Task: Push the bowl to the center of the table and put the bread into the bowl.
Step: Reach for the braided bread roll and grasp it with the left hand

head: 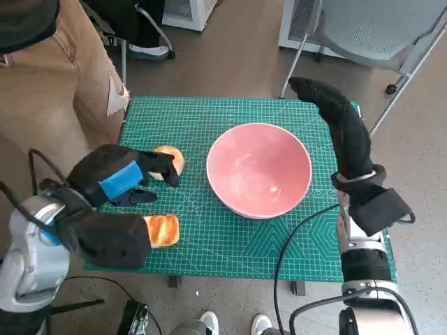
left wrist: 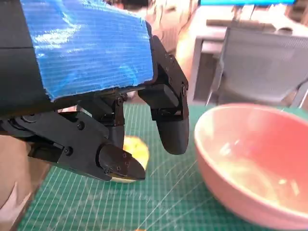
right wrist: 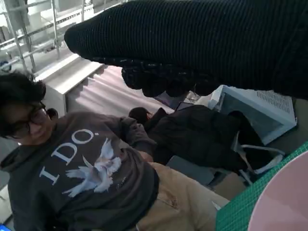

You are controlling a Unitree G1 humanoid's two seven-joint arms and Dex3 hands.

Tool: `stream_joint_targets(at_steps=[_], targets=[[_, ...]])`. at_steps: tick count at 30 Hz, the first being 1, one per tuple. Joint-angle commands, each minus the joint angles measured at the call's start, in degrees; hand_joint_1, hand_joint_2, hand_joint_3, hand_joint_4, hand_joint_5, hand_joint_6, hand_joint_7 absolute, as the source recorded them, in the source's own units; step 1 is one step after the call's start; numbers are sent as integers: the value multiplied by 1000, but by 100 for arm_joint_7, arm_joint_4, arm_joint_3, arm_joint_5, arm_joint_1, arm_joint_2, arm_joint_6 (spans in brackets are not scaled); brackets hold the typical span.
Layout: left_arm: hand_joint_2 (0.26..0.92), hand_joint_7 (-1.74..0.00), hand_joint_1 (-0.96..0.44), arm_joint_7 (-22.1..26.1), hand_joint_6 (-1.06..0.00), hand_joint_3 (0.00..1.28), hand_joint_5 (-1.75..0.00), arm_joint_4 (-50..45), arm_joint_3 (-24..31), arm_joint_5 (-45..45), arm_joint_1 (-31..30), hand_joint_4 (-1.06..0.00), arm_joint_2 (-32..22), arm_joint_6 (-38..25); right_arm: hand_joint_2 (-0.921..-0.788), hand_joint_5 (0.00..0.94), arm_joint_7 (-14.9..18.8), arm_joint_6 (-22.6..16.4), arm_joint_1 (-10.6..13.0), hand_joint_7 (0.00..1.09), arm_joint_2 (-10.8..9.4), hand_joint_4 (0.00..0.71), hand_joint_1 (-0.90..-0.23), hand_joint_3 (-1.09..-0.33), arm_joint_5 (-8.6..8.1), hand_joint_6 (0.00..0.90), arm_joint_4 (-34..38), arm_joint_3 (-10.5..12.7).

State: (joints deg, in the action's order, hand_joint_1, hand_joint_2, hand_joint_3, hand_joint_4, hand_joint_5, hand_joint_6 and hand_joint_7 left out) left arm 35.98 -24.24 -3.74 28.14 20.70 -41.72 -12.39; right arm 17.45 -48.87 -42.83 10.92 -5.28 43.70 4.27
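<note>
A pink bowl stands empty on the green cutting mat, a little right of the middle. A round bread roll lies to its left. My left hand reaches over that roll, black fingers spread just above it and holding nothing; the left wrist view shows the roll under them and the bowl close by. A toasted bread slice lies near the mat's front edge against my left forearm. My right hand is stretched out, empty, past the bowl's right side.
A person in tan trousers stands at the table's left edge, also seen in a grey sweatshirt. An office chair stands behind the right corner. Feet and cables show at the front.
</note>
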Motion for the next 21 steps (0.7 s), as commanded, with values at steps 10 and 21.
stream_joint_targets(at_steps=[10,21], targets=[[893,-1086,2,110,-637,69,-1101,-578,160,-59,-454,-801,-57,-177,-921,2,-3,10,135,427,-30,145,-706,-849,22,-1,-30,0],[745,-143,-536,879,-360,12,-36,-1263,512,-502,-1297,-380,-575,-138,-921,2,5,34,196,427,-9,147,-703,-850,10,-1,-82,21]])
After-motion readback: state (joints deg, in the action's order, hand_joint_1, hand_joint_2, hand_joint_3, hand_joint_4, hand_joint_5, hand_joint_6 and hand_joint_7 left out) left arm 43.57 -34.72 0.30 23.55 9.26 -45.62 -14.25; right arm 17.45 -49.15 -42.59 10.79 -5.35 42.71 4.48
